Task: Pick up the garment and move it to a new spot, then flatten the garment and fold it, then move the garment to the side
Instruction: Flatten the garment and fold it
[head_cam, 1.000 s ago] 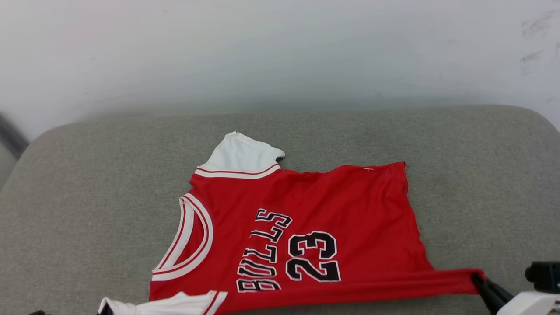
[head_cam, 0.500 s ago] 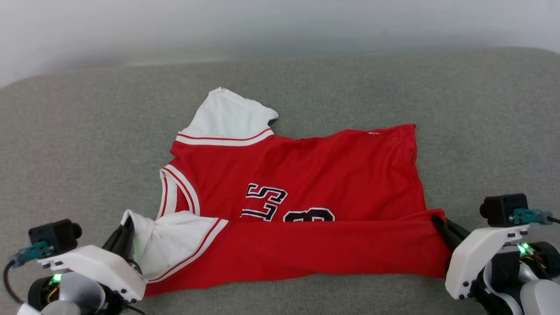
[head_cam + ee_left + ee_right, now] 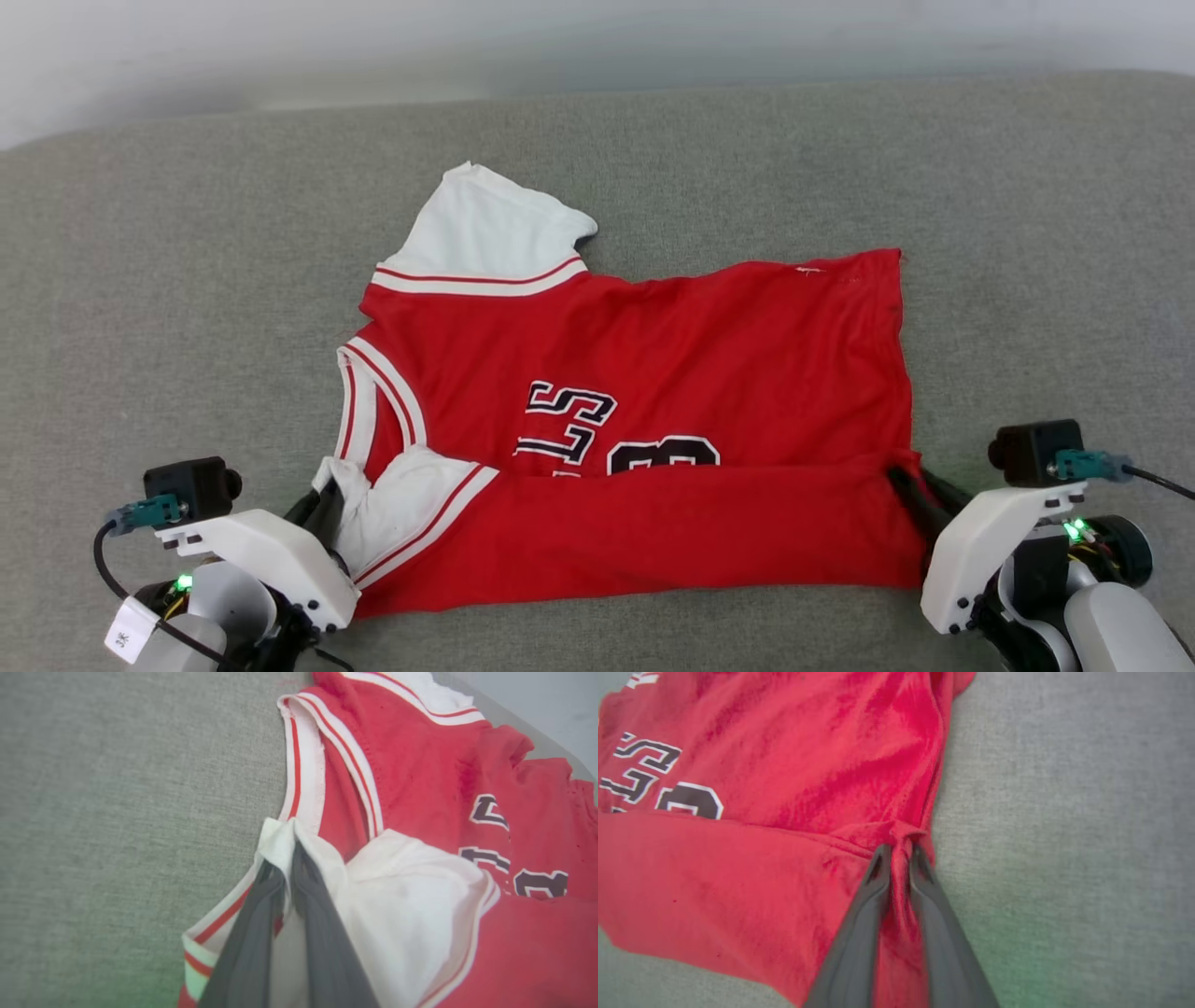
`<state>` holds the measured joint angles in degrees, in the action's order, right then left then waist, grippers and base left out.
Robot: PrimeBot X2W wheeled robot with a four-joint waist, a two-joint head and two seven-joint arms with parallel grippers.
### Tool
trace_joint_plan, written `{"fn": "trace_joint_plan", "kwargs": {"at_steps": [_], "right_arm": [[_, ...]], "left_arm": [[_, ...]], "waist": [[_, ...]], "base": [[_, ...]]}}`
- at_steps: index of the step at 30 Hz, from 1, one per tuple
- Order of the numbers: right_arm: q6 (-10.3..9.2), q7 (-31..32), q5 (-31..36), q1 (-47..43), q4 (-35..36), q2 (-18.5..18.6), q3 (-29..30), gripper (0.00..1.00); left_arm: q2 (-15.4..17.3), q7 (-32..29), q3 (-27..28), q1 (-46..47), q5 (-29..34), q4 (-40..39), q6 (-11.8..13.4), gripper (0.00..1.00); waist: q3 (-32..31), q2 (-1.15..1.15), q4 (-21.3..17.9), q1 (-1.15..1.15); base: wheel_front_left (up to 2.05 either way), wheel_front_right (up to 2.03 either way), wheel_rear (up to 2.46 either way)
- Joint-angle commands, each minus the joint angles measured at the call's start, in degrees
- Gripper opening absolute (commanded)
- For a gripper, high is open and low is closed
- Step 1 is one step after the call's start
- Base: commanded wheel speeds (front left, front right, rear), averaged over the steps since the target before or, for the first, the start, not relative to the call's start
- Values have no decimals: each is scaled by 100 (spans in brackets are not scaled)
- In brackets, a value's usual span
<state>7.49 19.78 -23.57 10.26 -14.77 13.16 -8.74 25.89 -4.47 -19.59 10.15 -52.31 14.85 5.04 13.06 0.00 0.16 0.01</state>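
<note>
Red jersey [image 3: 700, 355] spread front-up on grey fabric-covered tabletop [image 3: 168, 280], with black white-outlined lettering [image 3: 597, 434] near jersey centre. All positions below referenced to the lettering.

1. Collar [image 3: 373, 401]: white with red rings, to the robot's left of the lettering, opening facing left.
2. Far sleeve [image 3: 490, 229]: white with a red stripe at the seam, beyond the lettering and toward the left, lying flat.
3. Hem: to the right of the lettering, running from far to near.
4. Folded band [image 3: 653, 532]: near side of the jersey turned over toward the lettering as a long red strip, with its edge crossing and hiding the nearer part of the lettering.
5. Near sleeve [image 3: 401, 504]: turned over with the band, bunched at the near left of the lettering, touching the collar.

Left tool [image 3: 322, 499]: near left of the lettering, at the end of the near sleeve. Fingers pressed narrow, white sleeve cloth pinched between them, seen close in the left wrist view.

Right tool [image 3: 904, 478]: near right of the lettering, at the hem end of the folded band. Fingers narrow, a gathered twist of red cloth clamped between them, seen close in the right wrist view.
</note>
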Motion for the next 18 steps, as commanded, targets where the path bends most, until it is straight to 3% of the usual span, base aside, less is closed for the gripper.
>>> {"fn": "trace_joint_plan", "kwargs": {"at_steps": [1, 7, 10, 18], "right_arm": [[-1, -215, -69, 61, -3, 14, -33, 100], [-1, -1347, -12, -25, 136, 7, 100, 100], [-1, -1620, 84, -164, 267, -45, 251, 100], [-1, -1568, 380, -513, 848, -257, 514, 100]], "left_arm": [[-1, 88, 39, 84, 8, 40, 2, 100], [185, 164, 132, 107, 124, -25, 114, 100], [406, -71, 149, 62, 123, -245, 200, 100], [1306, -1679, 76, -221, -292, -951, 282, 100]], "waist": [[-115, 0, 11, -1], [-591, 0, 11, -1], [-824, 0, 3, -1], [-1057, 0, -160, -1]], "base": [[0, 0, 0], [0, 0, 0], [0, 0, 0], [0, 0, 0]]}}
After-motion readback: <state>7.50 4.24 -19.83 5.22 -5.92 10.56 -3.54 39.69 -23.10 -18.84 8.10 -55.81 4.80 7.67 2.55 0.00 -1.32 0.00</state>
